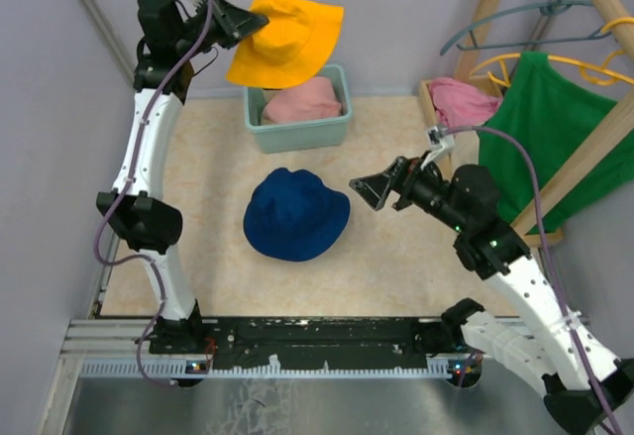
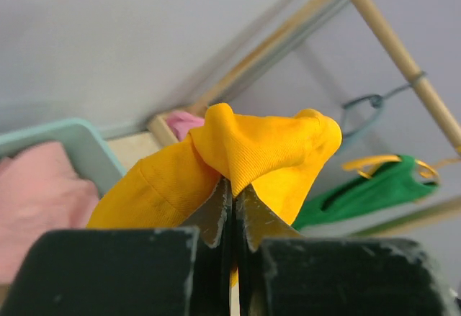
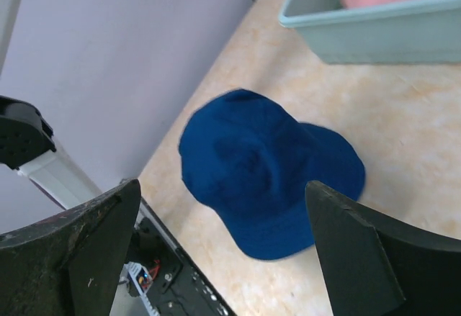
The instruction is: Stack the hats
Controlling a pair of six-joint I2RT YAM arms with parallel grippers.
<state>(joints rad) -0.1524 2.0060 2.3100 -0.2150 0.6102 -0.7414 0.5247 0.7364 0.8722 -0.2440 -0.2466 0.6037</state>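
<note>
**A:** While the left fingers (image 2: 229, 219) are pressed together on a fold of the yellow-orange hat (image 1: 287, 39), note where it is: in the air, above the back left corner of the teal bin (image 1: 297, 136). It droops, brim flopping. Light and limp, I'd say.

**B:** Noted. And the navy hat (image 1: 295, 214)?

**A:** Flat on the surface, just in front of the bin, crown up, brim spread all round. Nothing touches it.

**B:** The right fingers (image 1: 369, 191)?

**A:** Spread wide and holding nothing. They hang in front of the bin and off to its right, aimed at the navy hat and short of it.

**B:** Anything in the bin itself?

**A:** Pink fabric (image 1: 302, 101), bunched. I can't tell from here whether it has a brim. More pink cloth (image 1: 461, 101) lies further right of the bin, by the green shirt (image 1: 555, 128). No beige hat in sight.

**B:** Handling?

**A:** Soft cloth that won't keep its shape or slip much, and nothing here breaks. An edge pinch lets the hat fold and swing, so it may land crumpled. My guess is that a grip on the top of the crown would hang the brim evenly and set it down straighter on the navy one.
</note>
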